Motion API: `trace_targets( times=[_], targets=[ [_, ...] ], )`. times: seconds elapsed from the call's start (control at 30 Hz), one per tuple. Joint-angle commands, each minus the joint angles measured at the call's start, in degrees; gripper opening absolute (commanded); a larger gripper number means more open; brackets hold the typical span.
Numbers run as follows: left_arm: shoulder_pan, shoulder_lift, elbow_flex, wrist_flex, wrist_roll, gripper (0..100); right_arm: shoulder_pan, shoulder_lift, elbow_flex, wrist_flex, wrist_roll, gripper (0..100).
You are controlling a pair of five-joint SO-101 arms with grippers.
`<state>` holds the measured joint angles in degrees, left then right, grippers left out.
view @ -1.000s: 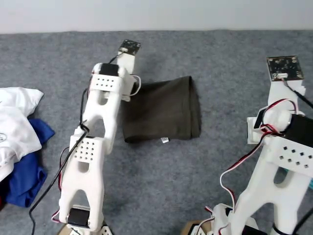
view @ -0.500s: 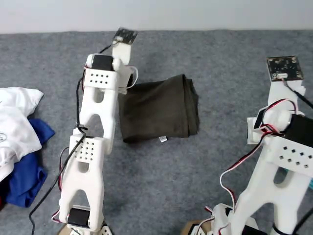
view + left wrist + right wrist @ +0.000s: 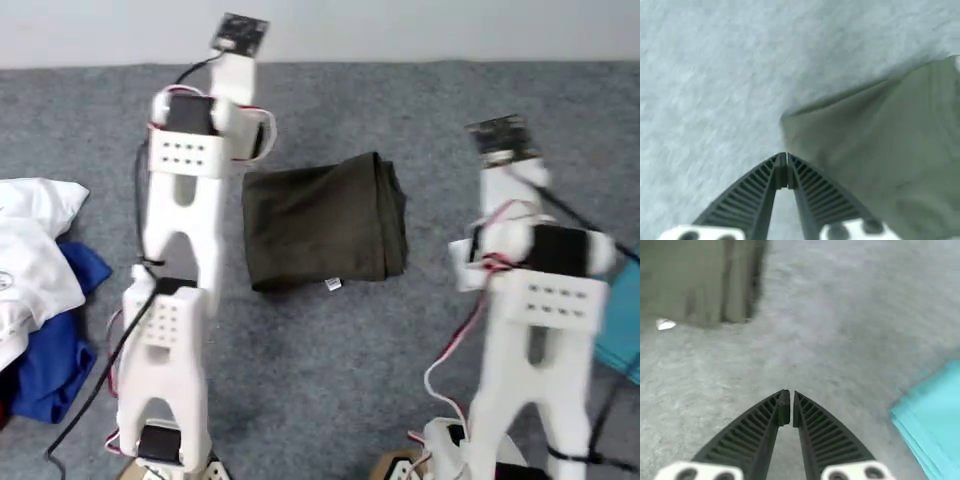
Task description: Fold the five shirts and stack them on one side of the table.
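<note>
Right arm's jaws tip to tip over grey carpet point(image 3: 850, 315), dark folded shirt point(image 3: 695, 280) beyond, turquoise cloth point(image 3: 935, 415) alongside.

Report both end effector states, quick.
Left end effector: closed, holding nothing.
Right end effector: closed, holding nothing.

The table point(image 3: 330, 390) is spread with a grey, fuzzy, carpet-like cover point(image 3: 715, 75), its nap mottled light and dark. Along the table's far edge stands a plain pale wall point(image 3: 420, 30). The light is soft and even, with faint shadows.
</note>
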<state>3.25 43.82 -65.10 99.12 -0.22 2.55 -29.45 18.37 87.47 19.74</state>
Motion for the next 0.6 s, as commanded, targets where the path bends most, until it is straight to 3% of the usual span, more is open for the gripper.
trace_targets(
  times=[0.0, 0.23, 0.57],
  targets=[
    [-4.5, -14.0, 14.8, 1.6, 0.5, 1, -5.8, 4.0, 2.4, -4.5, -1.0, 2.9],
    [-15.9, -35.2, 40.4, 1.6, 0.3, 1, -13.0, 18.9, -3.8, -6.6, -7.0, 3.0],
    [-32.8, -49.3, 55.3, 1.6, 0.2, 1, -16.6, 36.3, -19.4, -7.2, -13.7, 11.4]
  ],
)
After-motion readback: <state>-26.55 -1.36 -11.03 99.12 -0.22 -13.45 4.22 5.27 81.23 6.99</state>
